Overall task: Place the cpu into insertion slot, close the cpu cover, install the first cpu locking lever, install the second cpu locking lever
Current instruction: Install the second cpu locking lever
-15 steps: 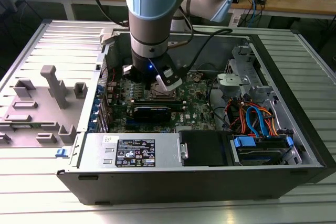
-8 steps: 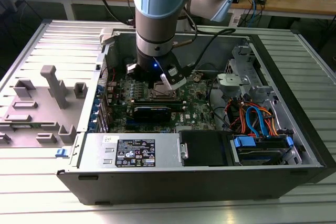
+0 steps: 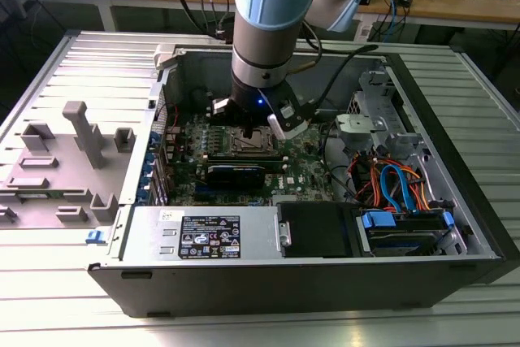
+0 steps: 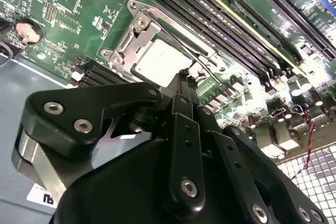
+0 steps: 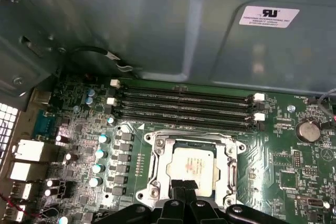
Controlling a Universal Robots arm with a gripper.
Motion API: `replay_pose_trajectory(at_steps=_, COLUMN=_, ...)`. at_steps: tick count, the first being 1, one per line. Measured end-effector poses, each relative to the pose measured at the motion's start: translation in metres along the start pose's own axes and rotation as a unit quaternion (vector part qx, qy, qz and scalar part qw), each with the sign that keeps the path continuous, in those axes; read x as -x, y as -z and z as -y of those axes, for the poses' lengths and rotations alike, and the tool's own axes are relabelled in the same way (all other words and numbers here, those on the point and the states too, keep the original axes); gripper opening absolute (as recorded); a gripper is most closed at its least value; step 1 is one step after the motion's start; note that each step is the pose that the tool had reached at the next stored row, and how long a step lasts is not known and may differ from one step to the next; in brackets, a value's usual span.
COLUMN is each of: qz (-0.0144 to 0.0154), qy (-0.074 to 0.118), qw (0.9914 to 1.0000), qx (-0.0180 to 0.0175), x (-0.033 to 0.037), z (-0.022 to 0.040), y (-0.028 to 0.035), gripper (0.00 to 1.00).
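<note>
1. The cpu (image 5: 192,168), a small flat square chip with a pale silver-grey metal top, is lying seated in the insertion slot (image 5: 157,179), the square socket with a silvery metal rim on the green motherboard (image 5: 294,171).
2. The cpu cover (image 5: 190,139), a thin silvery metal frame with a cut-out middle, is lying down flat around the chip, whose top is showing through the opening in both wrist views.
3. A thin wire locking lever (image 4: 181,43) is running along the socket's edge beside the long black memory slots (image 5: 184,109); whether it is hooked under its catch cannot be told.
4. The gripper (image 4: 188,75), a black linkage on the blue-and-grey arm (image 3: 272,6), is hovering at the socket's edge, its jaws drawn together with no part visibly between them; in the second wrist view the tips are sitting at the cover's corner near a wire end.
5. The open dark computer case (image 3: 455,168) is standing on the ribbed metal bench (image 3: 73,306).
6. Risk, as a judgement: the narrow tips could be slipping off the springy wire, letting a lever snap back; pressing off-line could be scraping the board's small components or loading the cover unevenly over the chip.
</note>
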State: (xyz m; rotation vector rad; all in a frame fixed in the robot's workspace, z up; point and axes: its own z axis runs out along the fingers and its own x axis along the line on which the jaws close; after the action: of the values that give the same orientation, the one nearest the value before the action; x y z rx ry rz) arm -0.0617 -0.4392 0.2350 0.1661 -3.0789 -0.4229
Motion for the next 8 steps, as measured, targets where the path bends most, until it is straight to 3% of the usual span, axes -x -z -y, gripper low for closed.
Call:
replay_pose_trajectory(at_steps=3, qz=-0.0010, qy=0.000, qw=0.99996, qx=-0.0090, x=-0.0001, z=-0.0006, y=0.0017, gripper=0.11)
replay_pose_trajectory(at_steps=6, qz=-0.0020, qy=-0.001, qw=0.99981, qx=-0.0193, x=-0.0001, z=-0.0027, y=0.0086, gripper=0.11)
replay_pose_trajectory(at_steps=7, qz=-0.0033, qy=-0.001, qw=0.99950, qx=-0.0315, x=0.0000, z=-0.0033, y=0.0111, gripper=0.11)
replay_pose_trajectory(at_steps=8, qz=-0.0041, qy=-0.002, qw=0.99922, qx=-0.0392, x=0.0002, z=-0.0034, y=0.0115, gripper=0.11)
